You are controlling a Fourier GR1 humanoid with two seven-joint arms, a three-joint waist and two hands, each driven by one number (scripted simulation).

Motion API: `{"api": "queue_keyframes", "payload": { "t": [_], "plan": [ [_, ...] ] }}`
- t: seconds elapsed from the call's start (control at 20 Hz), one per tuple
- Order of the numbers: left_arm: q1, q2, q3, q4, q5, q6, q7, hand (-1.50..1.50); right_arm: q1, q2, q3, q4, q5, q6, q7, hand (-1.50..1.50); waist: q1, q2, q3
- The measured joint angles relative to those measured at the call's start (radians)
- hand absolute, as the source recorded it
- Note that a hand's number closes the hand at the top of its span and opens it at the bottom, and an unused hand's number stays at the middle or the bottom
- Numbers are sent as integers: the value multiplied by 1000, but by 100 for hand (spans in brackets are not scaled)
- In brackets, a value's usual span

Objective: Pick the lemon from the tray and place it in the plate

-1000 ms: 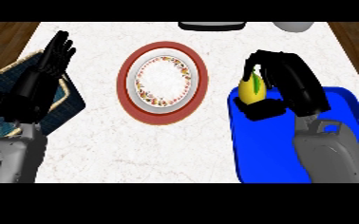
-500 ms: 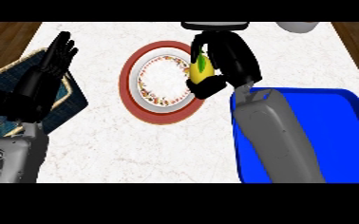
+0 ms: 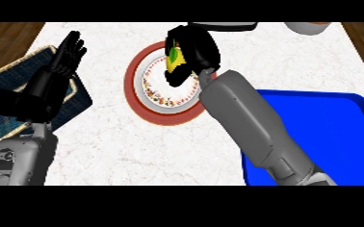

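kitchen, by the look of it. white marble counter (image 3: 113, 139) under the right hand (image 3: 193, 53), red-rimmed patterned plate (image 3: 131, 84) right beneath that hand, blue tray (image 3: 327, 120) back by its forearm, grey bowl (image 3: 307, 27) well off to its right, brown wood (image 3: 18, 29) past the counter corners.

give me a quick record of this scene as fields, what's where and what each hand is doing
lemon: held in the right hand, over the far part of the plate
right hand: fingers curled round the lemon
left hand: open, fingers up, resting at the view's left
plate: red rim, patterned middle, on the counter, left of the tray
tray: blue, at the view's lower right
lemon let go: not yet
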Motion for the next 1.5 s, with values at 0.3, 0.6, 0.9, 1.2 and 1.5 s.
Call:
{"api": "queue_keyframes", "payload": {
  "t": [0.3,0.6,0.9,1.2,1.5],
  "plan": [
    [-30,-3,-4,12,2,-12,9,0,-99,3,95,234,-108,-112,-35,150,26,8,0],
    [-67,-15,-16,34,-2,-19,4,0,-113,3,137,350,-273,-190,-67,-150,53,17,0],
    [-87,-22,-26,50,-6,-26,-3,0,-115,3,137,374,-434,-242,-177,-150,74,22,1],
    [-82,-24,-23,59,-9,-26,-14,0,-126,4,93,353,-589,-347,-283,-150,69,20,1],
    [-72,-8,5,54,0,-27,-2,0,-113,3,14,374,-733,-355,-420,-150,34,11,1]
  ]
}}
